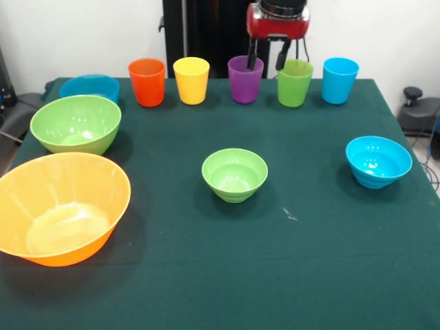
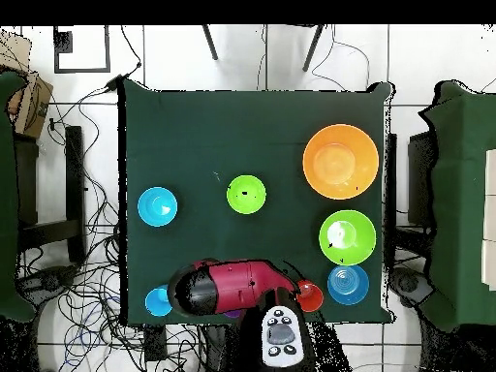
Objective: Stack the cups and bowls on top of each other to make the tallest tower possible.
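Five cups [image 1: 245, 80] stand beneath the claw [image 1: 267, 56], whose fingers hang apart, holding nothing. No tower exists; the small green bowl [image 1: 234, 174] sits well forward. Next: grasp a cup.

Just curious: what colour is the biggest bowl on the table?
Orange. The very large bowl shows best in the front view.
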`<state>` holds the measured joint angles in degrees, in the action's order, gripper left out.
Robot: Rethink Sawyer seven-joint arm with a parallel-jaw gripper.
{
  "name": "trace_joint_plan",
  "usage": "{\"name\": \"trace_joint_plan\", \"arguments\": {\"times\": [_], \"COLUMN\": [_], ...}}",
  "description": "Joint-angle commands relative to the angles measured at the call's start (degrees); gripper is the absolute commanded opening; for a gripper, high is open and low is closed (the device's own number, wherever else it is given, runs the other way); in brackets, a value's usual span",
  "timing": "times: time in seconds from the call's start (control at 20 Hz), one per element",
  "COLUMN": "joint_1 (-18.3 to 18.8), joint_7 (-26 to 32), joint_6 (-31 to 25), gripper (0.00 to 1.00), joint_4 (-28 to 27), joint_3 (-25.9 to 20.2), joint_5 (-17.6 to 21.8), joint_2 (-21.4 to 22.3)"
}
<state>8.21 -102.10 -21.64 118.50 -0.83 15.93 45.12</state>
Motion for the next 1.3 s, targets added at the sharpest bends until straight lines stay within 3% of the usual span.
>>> {"name": "trace_joint_plan", "arguments": {"times": [0.05,0.45,0.8,1.1,1.3], "joint_1": [0.56,1.81,2.58,5.71,7.25], "joint_7": [-5.07,-2.67,-2.50,-0.97,-1.79], "joint_6": [4.21,3.20,1.12,2.75,6.34], "gripper": [1.00,1.00,1.00,1.00,1.00], "joint_4": [-2.38,-3.58,-0.53,8.97,15.27], "joint_3": [-1.04,-1.80,-2.45,-4.06,-4.96], "joint_5": [2.48,3.00,2.12,2.77,3.79], "joint_2": [-5.14,-3.77,-1.44,8.10,11.54]}}
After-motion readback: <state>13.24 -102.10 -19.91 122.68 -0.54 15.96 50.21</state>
